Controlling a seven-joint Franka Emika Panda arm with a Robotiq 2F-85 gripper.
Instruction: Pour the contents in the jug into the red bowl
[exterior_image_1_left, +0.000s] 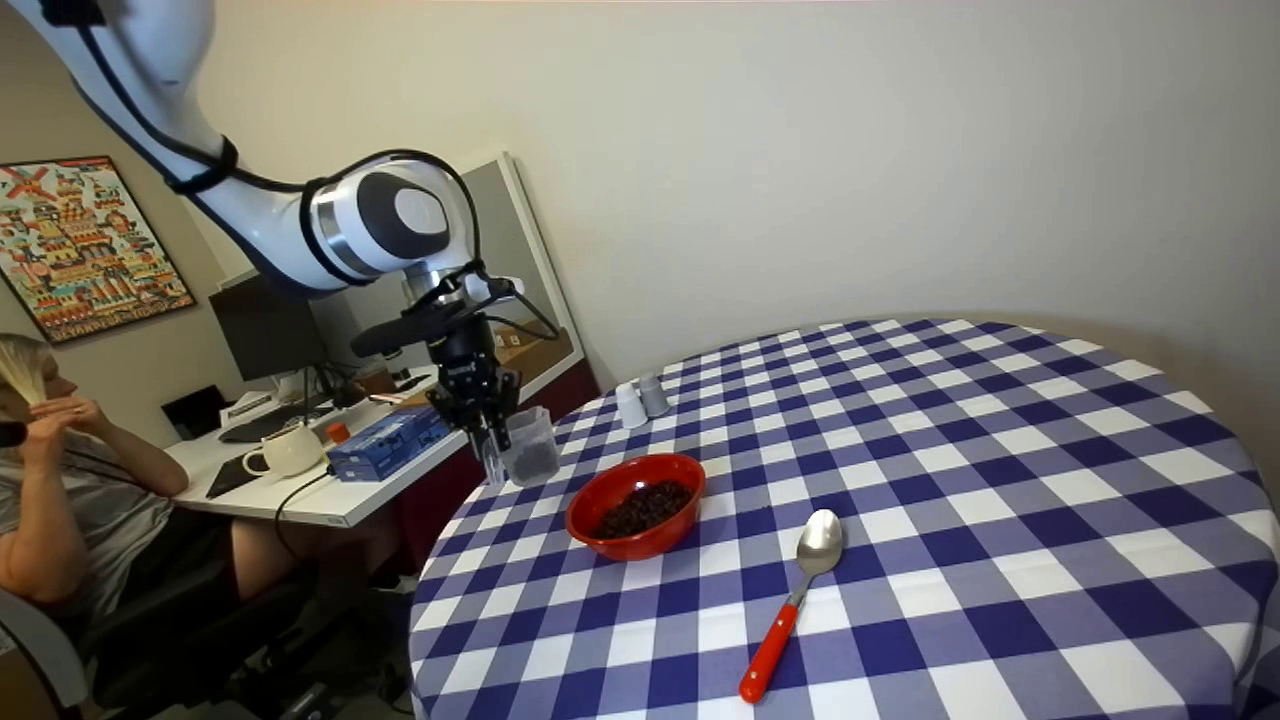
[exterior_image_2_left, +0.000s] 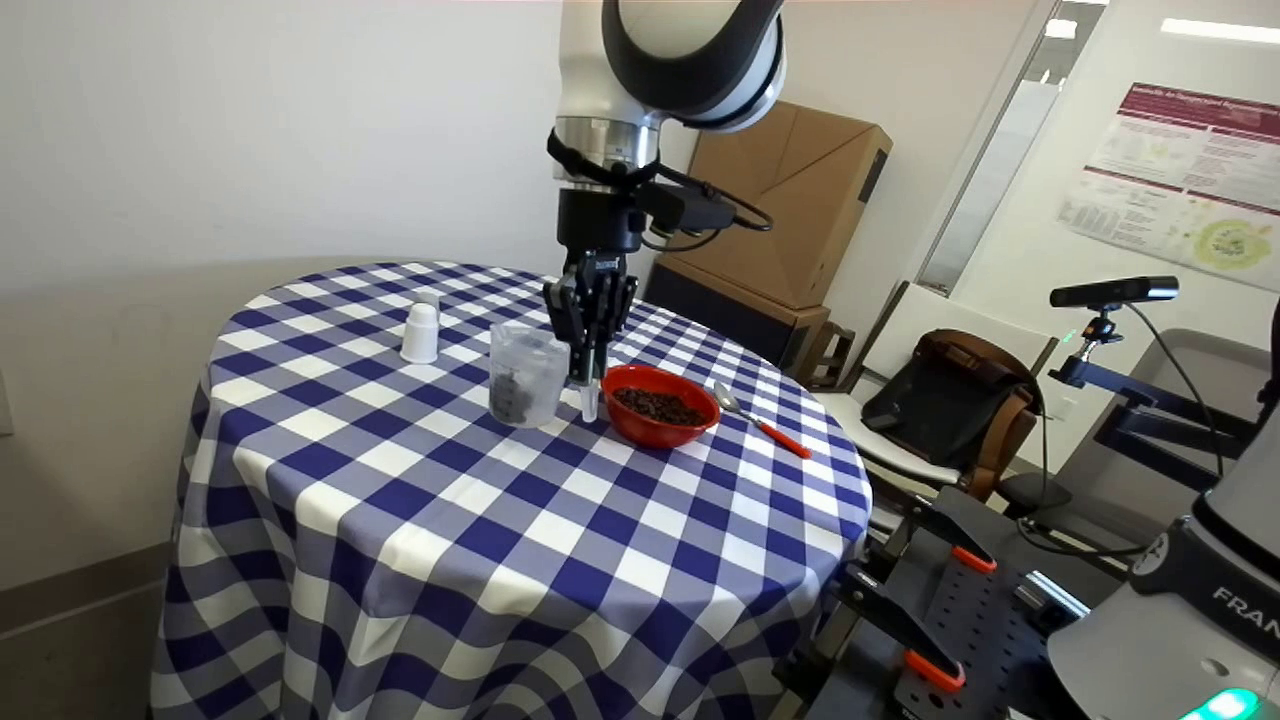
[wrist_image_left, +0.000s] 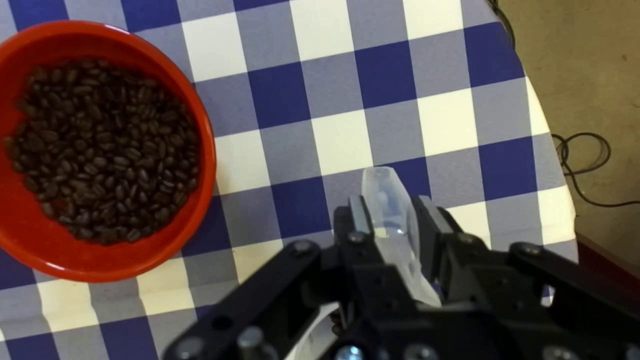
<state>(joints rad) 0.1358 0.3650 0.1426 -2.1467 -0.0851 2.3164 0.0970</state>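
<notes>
Claw (wrist_image_left: 392, 215) grips jug (exterior_image_2_left: 525, 372); checked tablecloth (exterior_image_1_left: 980, 480) below; wall (exterior_image_1_left: 860, 160) beyond.

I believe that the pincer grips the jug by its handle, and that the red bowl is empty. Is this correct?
Not entirely: the red bowl is not empty. The wrist view shows dark beans in it. The pincer does grip the jug by its handle.

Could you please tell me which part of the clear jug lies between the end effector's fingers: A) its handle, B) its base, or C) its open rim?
A: the wrist view shows the clear handle clasped in the end effector, while in an exterior view the body of the jug stands out to the side.
</notes>
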